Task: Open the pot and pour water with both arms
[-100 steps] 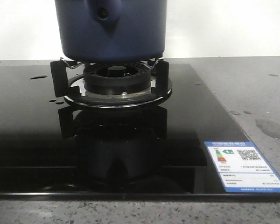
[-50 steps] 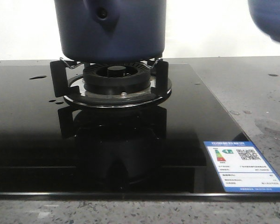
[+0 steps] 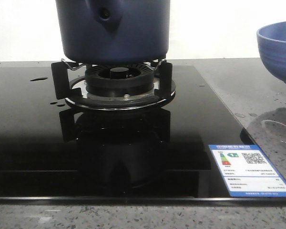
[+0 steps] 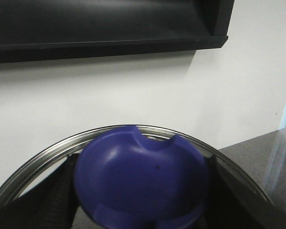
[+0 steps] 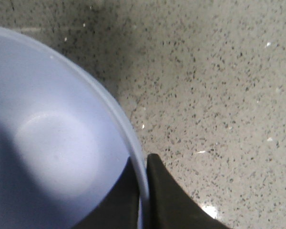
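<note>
I see the pot [image 3: 113, 29] seated on the burner [image 3: 113, 85]. My right gripper [image 5: 144, 191] pinches the bowl [image 3: 278, 44] rim (held aloft); left gripper's state: cannot tell.

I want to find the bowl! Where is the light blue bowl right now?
In the front view, the bowl is at the far right edge, above the grey counter, right of the pot on the burner.

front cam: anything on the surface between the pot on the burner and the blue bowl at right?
No objects. In the front view, between the pot and the bowl lie only black cooktop glass and speckled counter, with small water drops.
</note>
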Available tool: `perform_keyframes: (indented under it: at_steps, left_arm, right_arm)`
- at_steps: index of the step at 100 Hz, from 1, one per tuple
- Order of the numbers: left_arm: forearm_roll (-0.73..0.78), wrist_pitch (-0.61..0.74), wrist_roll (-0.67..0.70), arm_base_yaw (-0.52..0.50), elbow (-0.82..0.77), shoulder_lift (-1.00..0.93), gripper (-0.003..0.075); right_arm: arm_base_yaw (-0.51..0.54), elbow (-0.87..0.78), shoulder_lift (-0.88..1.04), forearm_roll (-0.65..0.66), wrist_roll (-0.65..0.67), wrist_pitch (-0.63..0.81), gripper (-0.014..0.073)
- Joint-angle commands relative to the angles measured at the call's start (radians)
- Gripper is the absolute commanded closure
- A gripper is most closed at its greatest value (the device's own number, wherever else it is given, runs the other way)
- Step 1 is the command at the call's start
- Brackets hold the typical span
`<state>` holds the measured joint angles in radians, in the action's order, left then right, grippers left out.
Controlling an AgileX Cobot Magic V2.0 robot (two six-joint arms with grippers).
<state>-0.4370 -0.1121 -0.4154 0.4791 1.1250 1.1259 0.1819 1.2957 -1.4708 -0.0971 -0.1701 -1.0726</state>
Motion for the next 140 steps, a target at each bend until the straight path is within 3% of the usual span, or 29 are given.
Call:
perform_keyframes:
  at_steps: [1, 53, 63, 75, 84, 116, 140]
  left_arm:
    - [-0.004, 0.112, 0.002, 0.008, 0.041, -0.027, 0.0415]
    - [-0.004, 0.112, 0.002, 0.008, 0.041, -0.027, 0.0415]
    - [-0.004, 0.112, 0.002, 0.008, 0.041, -0.027, 0.0415]
    - [-0.008, 0.112, 0.002, 0.008, 0.041, -0.021, 0.0415]
    - [-0.015, 0.097, 0.002, 0.013, 0.041, -0.006, 0.0415]
    - [0.000, 0.101, 0.002, 0.086, 0.041, 0.115, 0.0415]
    - [0.000, 0.174, 0.002, 0.114, 0.041, 0.215, 0.0415]
  right_arm:
    - [0.006, 0.022, 0.015, 0.001, 0.003, 0.047, 0.0649]
    - [0.006, -0.033, -0.006, 0.011, 0.003, 0.088, 0.0634]
    - [0.006, -0.025, -0.004, 0.011, 0.003, 0.088, 0.0496]
    - [0.006, 0.018, 0.005, 0.008, 0.003, 0.061, 0.0174]
    - [0.006, 0.066, 0.027, 0.008, 0.003, 0.030, 0.0062]
    - [0.006, 0.145, 0.170, -0.059, 0.003, 0.010, 0.0087]
    - [0.006, 0.145, 0.233, -0.062, 0.003, 0.012, 0.0087]
